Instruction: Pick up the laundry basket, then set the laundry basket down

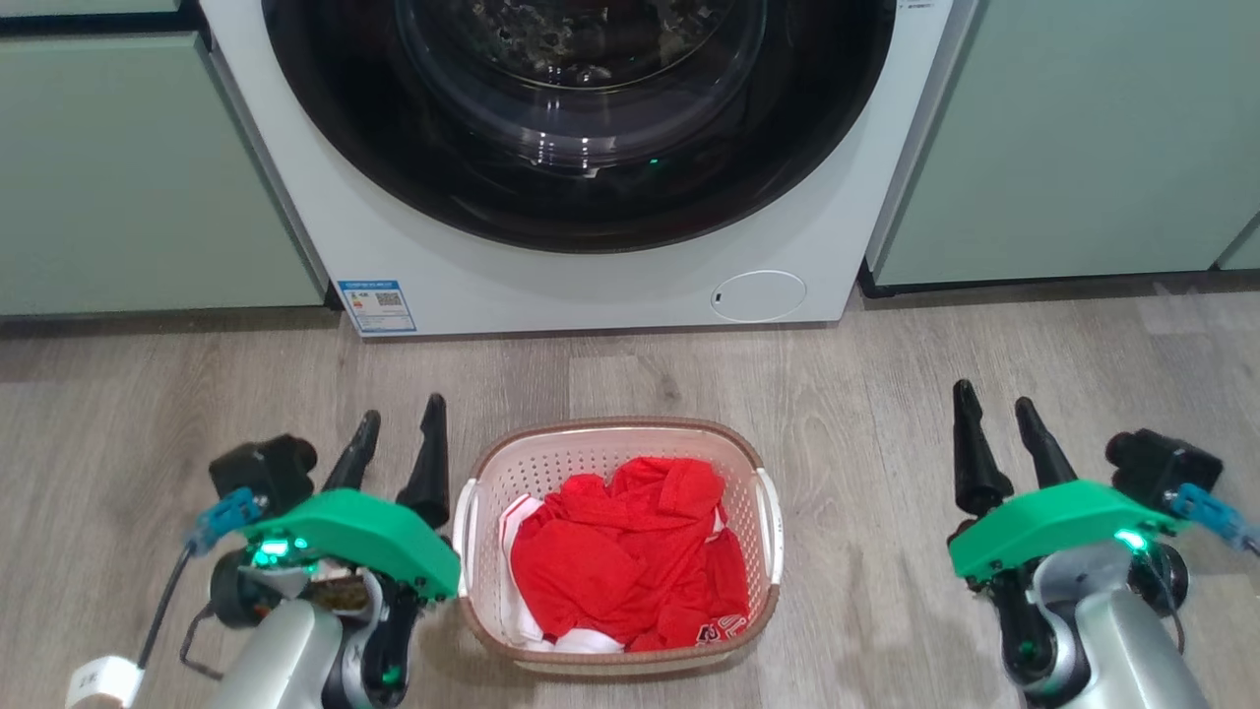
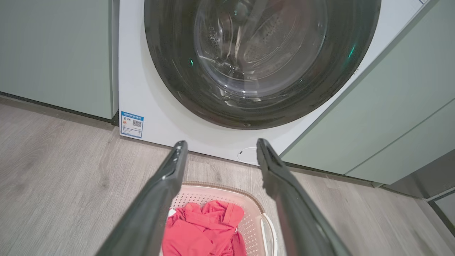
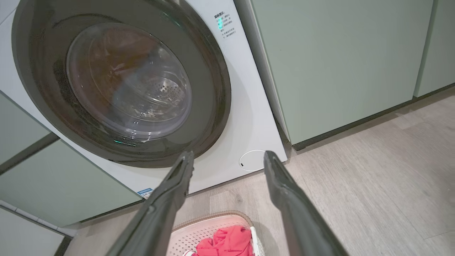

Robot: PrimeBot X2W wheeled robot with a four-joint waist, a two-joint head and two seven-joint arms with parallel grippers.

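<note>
Grey wood-look floor (image 1: 886, 394) carries the cream perforated plastic laundry basket (image 1: 551, 463), brown-rimmed, at lower centre, holding red clothes (image 1: 630, 551). It is likely light and stiff; its white side handles (image 1: 772, 522) suit gripping. The left gripper (image 1: 402, 412) and right gripper (image 1: 993, 396) flank it, jaws apart, empty.

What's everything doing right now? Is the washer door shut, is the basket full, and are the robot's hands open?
Washing machine door: shut.
Laundry basket: upright on the floor, not held.
Red clothes: crumpled inside the basket, partly filling it.
Left gripper: open, empty, close beside the basket's left side.
Right gripper: open, empty, well apart from the basket's right side.
</note>
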